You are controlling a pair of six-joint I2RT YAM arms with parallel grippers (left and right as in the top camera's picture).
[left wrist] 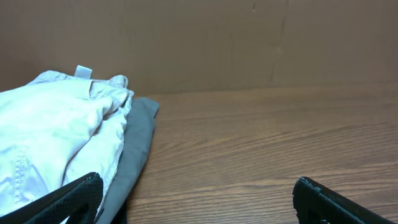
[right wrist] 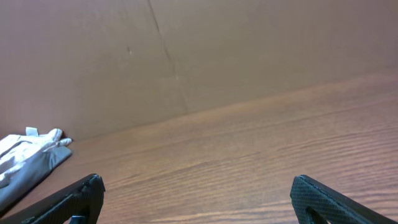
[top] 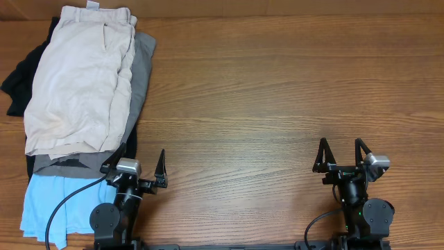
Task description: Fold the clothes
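Observation:
The clothes, pale beige shorts [top: 82,80], lie folded on top of a pile at the table's left, waistband and small white tag toward the back. In the left wrist view the beige shorts [left wrist: 56,130] fill the left side, tag [left wrist: 83,71] sticking up. My left gripper [top: 142,163] stands open at the front edge, just below the pile's near end; its left finger is close to the cloth, nothing between the jaws. My right gripper [top: 341,154] stands open at the front right, far from the pile, over bare wood. The right wrist view catches the shorts [right wrist: 28,152] at far left.
Under the beige shorts lie grey shorts [top: 142,73], a black garment [top: 21,76] and a light-blue garment [top: 52,205] at the front left corner. A brown wall [left wrist: 217,43] bounds the table's far edge. Bare wooden tabletop [top: 277,97] stretches across the middle and right.

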